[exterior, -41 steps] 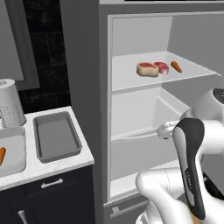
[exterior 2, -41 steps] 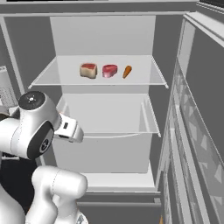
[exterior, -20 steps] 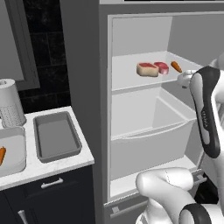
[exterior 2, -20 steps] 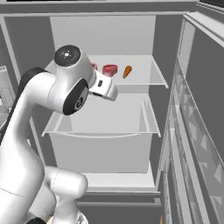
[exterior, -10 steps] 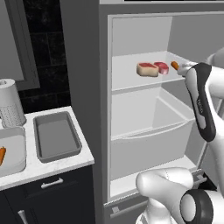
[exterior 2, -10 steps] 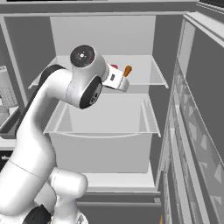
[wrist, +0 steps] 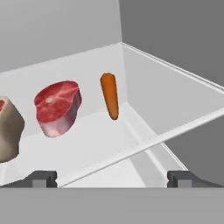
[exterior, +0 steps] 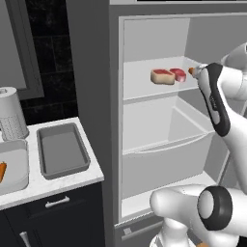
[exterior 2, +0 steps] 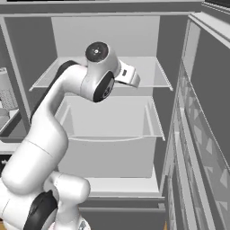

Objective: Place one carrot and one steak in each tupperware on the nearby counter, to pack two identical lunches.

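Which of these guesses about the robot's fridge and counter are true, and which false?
1. A carrot lies on the fridge shelf beside two steaks. True.
2. The gripper is clamped on the red steak. False: its jaws stand open and empty, short of the food.
3. The darker tray on the counter holds a steak. False: it is empty.
4. The lighter tray already has a carrot in it. True.
5. The fridge door is closed. False: it stands open.
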You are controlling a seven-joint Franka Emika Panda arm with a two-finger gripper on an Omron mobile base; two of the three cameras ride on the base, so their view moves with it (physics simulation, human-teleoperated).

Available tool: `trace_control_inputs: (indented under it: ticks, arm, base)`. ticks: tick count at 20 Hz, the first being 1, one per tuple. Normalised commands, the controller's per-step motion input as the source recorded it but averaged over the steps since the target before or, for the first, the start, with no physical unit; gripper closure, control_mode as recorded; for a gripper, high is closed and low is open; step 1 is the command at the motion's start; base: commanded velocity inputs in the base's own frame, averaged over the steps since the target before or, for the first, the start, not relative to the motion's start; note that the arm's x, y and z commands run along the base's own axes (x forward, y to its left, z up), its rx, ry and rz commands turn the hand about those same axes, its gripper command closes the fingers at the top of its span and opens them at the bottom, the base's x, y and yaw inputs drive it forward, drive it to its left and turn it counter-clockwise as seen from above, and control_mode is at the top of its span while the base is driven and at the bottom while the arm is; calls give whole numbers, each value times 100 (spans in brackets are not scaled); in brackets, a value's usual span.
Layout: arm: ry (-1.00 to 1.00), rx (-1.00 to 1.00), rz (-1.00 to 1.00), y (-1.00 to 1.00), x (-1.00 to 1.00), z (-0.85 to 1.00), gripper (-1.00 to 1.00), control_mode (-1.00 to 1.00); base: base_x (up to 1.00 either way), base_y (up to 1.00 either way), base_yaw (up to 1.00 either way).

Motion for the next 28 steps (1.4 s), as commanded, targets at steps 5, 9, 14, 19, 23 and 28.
trace_control_inputs:
  ticks: [5, 9, 14, 19, 23, 28]
  arm:
    - [9, -8, 0, 0, 59, -17, -100, -100]
    - [2, 0, 0, -11, 59, -20, -100, -100]
    - [0, 0, 0, -27, 55, -11, -100, -100]
    - [1, 0, 1, -24, 55, -15, -100, -100]
    - [5, 0, 3, -2, 59, -30, -100, -100]
    - [5, 0, 7, 0, 30, -35, -100, -100]
  base:
    - [0, 0, 0]
    - [0, 0, 0]
    - [0, 0, 0]
    - [0, 0, 0]
    - [0, 0, 0]
    - [0, 0, 0]
